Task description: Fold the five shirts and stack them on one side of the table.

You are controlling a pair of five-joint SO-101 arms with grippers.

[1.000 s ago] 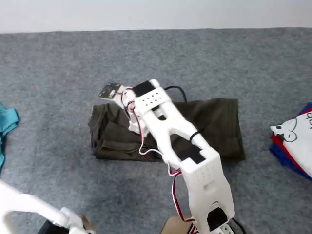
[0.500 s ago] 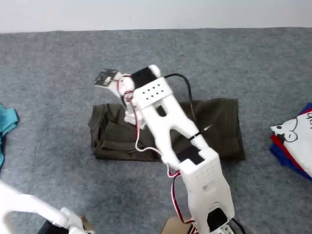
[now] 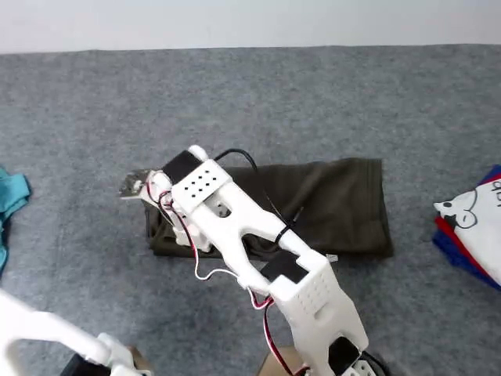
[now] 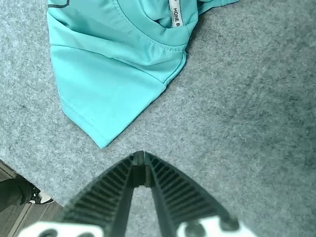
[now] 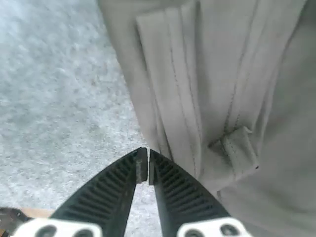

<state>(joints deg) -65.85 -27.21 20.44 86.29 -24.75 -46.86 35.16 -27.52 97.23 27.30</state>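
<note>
High view places the olive shirt across the middle of the desk, laid as a folded band with its bunched end under the right arm. Of the 5 shirts, the teal shirt is found at the desk edge on the left arm's side. A stack of folded shirts, with layers in 3 colours, is found at the opposite edge, well apart from it. The right pincer is closed tip to tip with nothing held, and is poised over the border where the olive shirt's pleated edge meets the bare desk. The left pincer is likewise closed and empty, near a loose corner of the teal shirt. The cloth is judged light, soft and limp: no shape would be kept when lifted, and folded layers can be expected to slip apart. A hold is best taken at a stitched hem or seam, with all layers caught together, since 1 layer alone would be peeled off.
</note>
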